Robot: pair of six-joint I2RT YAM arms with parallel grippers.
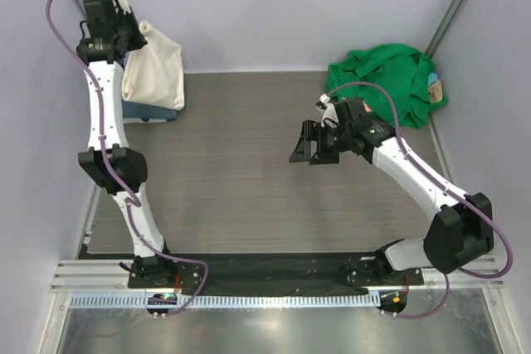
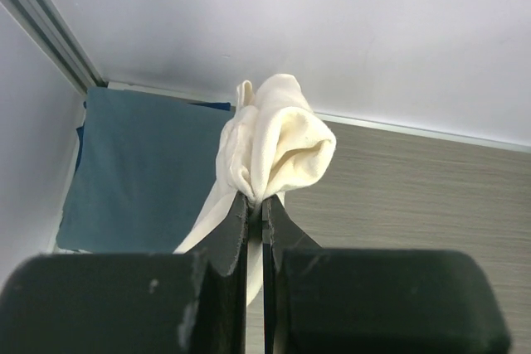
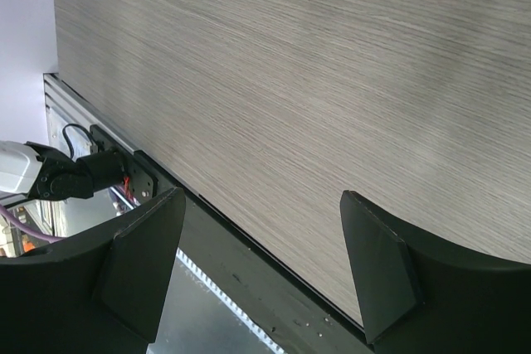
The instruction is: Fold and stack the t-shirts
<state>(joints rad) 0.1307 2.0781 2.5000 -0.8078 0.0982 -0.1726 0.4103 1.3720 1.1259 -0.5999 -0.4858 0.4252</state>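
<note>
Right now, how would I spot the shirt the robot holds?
Look to the far left corner of the table, where the left gripper is raised. The cream-white t-shirt hangs bunched from it, above a flat slate-blue t-shirt; it is the only pale one.

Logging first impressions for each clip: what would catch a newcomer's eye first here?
The cream-white t-shirt dangles from the shut left gripper at the far left corner, above a flat slate-blue t-shirt. Next comes the crumpled bright green t-shirt, heaped in the far right corner, while the open right gripper hovers over the middle of the table.
</note>
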